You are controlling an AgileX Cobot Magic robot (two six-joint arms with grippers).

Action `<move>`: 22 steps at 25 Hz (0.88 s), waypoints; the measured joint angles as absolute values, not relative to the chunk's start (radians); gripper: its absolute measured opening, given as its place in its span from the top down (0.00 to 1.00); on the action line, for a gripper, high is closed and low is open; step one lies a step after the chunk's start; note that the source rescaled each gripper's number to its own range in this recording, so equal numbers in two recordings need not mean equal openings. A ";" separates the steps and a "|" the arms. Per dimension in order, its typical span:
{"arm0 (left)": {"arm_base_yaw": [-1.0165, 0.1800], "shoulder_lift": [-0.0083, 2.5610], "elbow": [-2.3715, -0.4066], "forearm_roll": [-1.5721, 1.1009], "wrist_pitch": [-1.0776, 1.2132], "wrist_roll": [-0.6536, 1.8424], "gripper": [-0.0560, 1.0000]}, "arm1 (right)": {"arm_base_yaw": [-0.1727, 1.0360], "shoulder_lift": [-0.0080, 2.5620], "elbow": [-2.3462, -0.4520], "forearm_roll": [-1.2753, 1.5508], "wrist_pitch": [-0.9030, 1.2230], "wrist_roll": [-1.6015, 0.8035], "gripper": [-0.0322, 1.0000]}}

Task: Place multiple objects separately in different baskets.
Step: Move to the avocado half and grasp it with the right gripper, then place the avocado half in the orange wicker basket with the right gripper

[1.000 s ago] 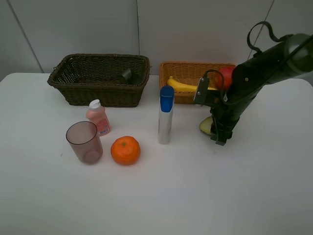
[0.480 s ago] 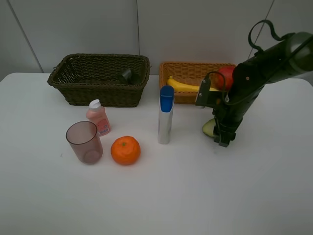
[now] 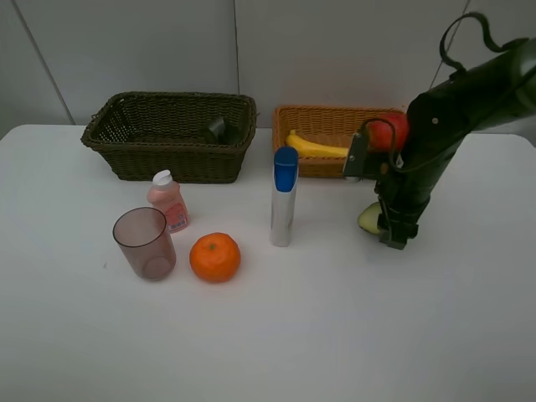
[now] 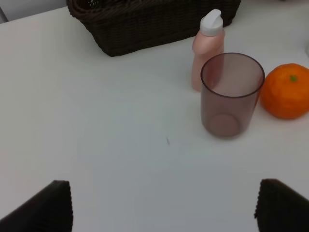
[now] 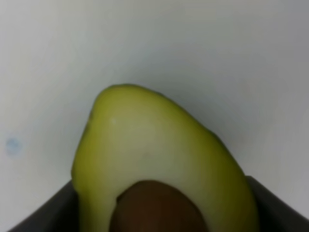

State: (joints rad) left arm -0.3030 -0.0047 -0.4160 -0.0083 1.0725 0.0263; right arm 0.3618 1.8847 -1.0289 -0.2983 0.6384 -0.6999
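Right gripper (image 3: 393, 229) is pinching avocado (image 5: 159, 159) between its fingers, apparently hanging low over counter (image 3: 335, 327); pit is facing wrist camera.

Your right arm (image 3: 456, 96) angled down, and your right hand (image 3: 392, 234) gripped the avocado half (image 3: 368, 219); your left hand (image 4: 164, 208) hung wide open.

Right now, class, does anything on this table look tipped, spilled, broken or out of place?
Nothing stands out. The cup, pink bottle and tube stand upright, nothing is spilled, and the avocado half sits in the right gripper.
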 joint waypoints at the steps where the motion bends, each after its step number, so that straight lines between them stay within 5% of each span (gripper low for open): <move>1: -0.303 -0.005 -0.416 -0.008 1.073 0.026 0.00 | 0.362 1.873 -1.029 -0.298 0.647 -0.700 0.53; 13: -0.303 -0.005 -0.416 -0.008 1.073 0.026 0.00 | 0.362 1.757 -1.043 -0.378 0.745 -0.700 0.53; 22: -0.303 -0.005 -0.416 -0.008 1.073 0.026 0.00 | 0.362 1.757 -1.231 -0.393 0.745 -0.721 0.53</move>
State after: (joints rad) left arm -0.3030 -0.0047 -0.4160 -0.0083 1.0725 0.0263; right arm 0.3618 1.7572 -1.2310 -0.3926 0.7452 -0.7207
